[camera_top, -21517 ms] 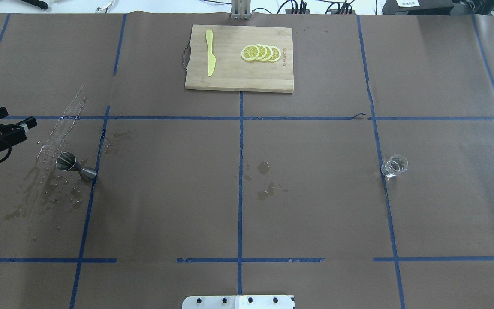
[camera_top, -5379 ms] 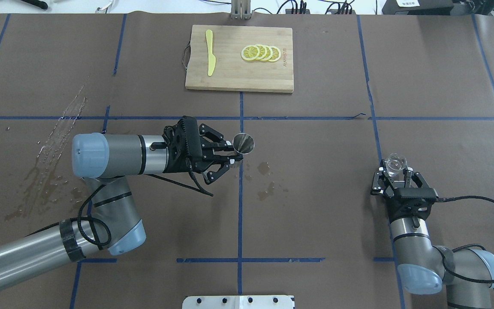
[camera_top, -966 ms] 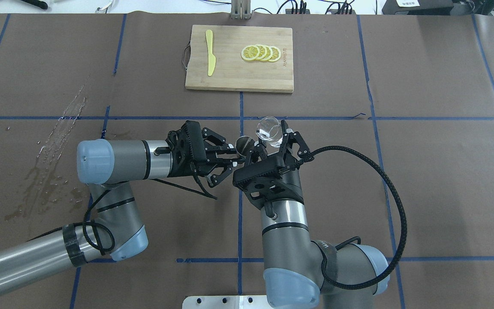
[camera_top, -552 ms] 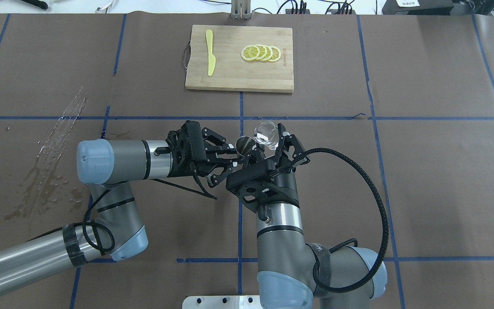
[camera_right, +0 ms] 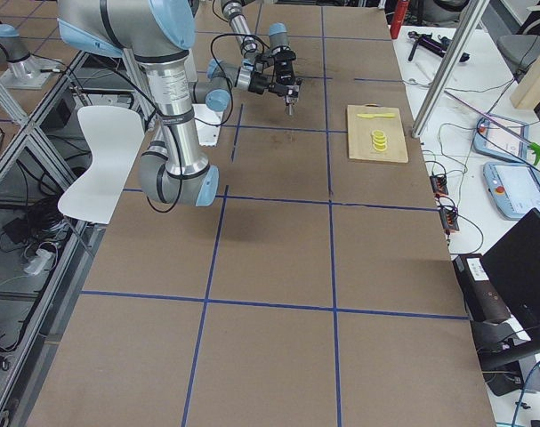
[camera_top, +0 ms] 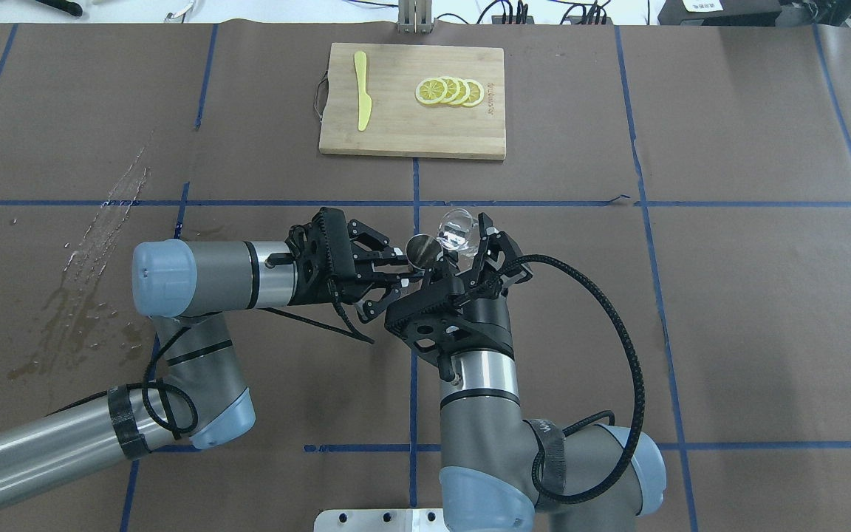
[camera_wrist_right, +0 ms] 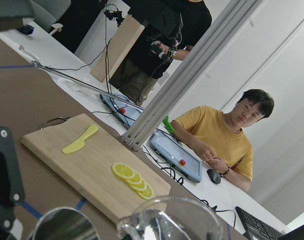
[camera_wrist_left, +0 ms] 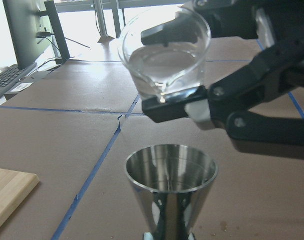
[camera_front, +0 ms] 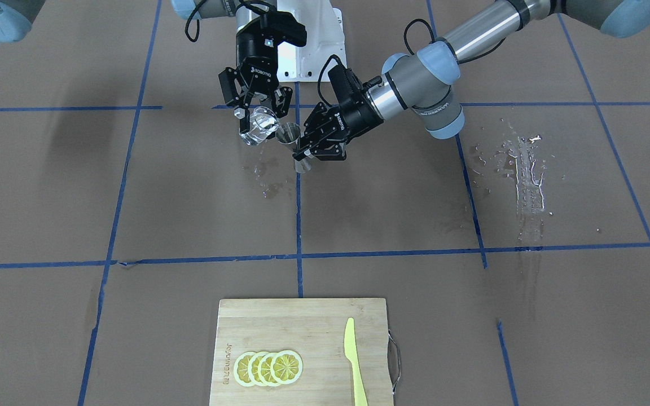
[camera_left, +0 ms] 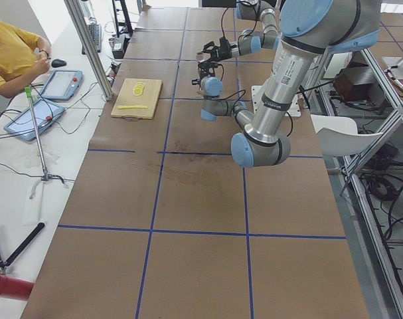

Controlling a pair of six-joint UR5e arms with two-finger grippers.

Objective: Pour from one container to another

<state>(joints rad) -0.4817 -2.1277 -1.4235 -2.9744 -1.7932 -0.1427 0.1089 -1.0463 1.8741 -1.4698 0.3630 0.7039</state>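
Left claw (camera_top: 405,270) points sideways, slanting down and clamped tight; right claw (camera_top: 464,247), reaching forward and rolled toward it, is clamped just above it.

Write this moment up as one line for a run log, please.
phase: pour | right claw: shut on tilted glass | left claw: shut on upright jigger | glass above jigger mouth | no stream visible

Counted: one glass tumbler (camera_wrist_left: 164,55), one steel jigger (camera_wrist_left: 171,185), one cutting board (camera_top: 411,133), one yellow knife (camera_top: 361,90), four lemon slices (camera_top: 449,91). Two hands counted: left hand (camera_top: 405,267), right hand (camera_front: 259,115).
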